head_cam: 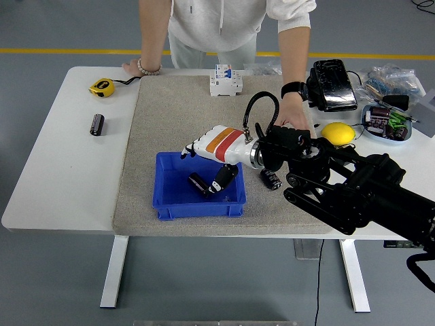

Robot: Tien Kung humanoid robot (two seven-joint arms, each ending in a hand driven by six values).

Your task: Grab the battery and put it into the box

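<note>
Our right hand (pixel 212 157) hangs open over the box (pixel 170 201); the battery (pixel 199 185) lies inside, so placing looks done.

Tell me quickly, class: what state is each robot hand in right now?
Left hand: not in view.
Right hand: open over the blue box, holding nothing; a battery lies in the box beneath it.

A robotics test lab or workshop floor: a white height-adjustable table (pixel 47 197) stands on grey painted concrete crossed by a yellow safety line (pixel 68 51). A circuit breaker (pixel 224 81) sits at the table's far edge, a tape measure (pixel 101 87) near its far-left corner, and bagged electronic parts (pixel 389 78) crowd its far-right corner.
</note>
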